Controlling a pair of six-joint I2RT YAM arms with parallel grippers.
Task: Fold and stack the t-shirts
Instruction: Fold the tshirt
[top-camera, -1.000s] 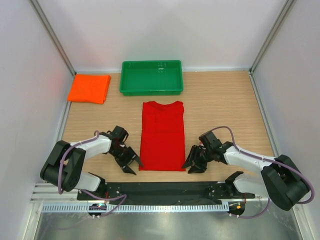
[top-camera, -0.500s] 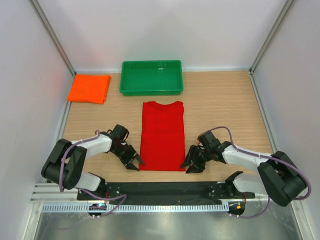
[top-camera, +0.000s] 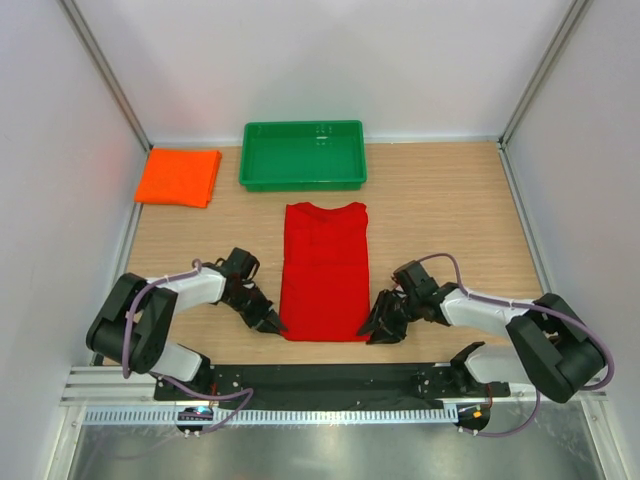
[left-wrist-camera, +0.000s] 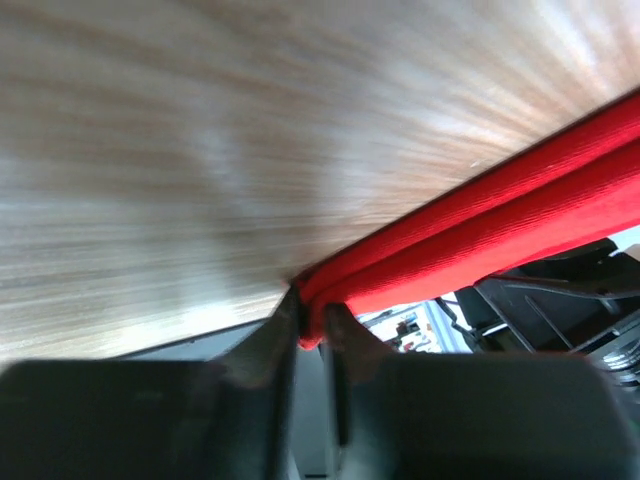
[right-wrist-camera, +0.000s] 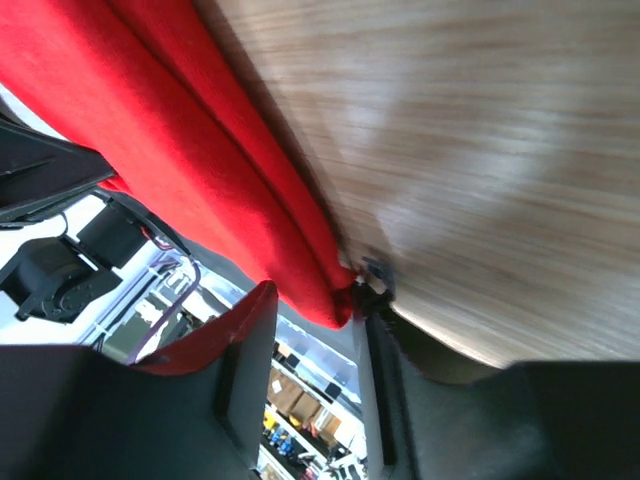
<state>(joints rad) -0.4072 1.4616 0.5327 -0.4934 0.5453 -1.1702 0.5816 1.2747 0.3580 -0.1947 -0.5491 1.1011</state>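
Fingertips (top-camera: 268, 320) of your left gripper (top-camera: 272, 323) and right gripper (top-camera: 373, 328) sit at the two near corners of the red shirt (top-camera: 325, 270). It lies flat as a long strip just near of the tray (top-camera: 245, 160), and the orange shirt (top-camera: 178, 177) is folded at the far left. Both arms reach low and inward, wrists dropped to the table (top-camera: 450, 220), likely so you can lift the near hem and carry it far for the next fold. From the left wrist the fingers look pinched on the doubled red corner; from the right wrist the jaws stand apart around the hem, not yet closed on it.
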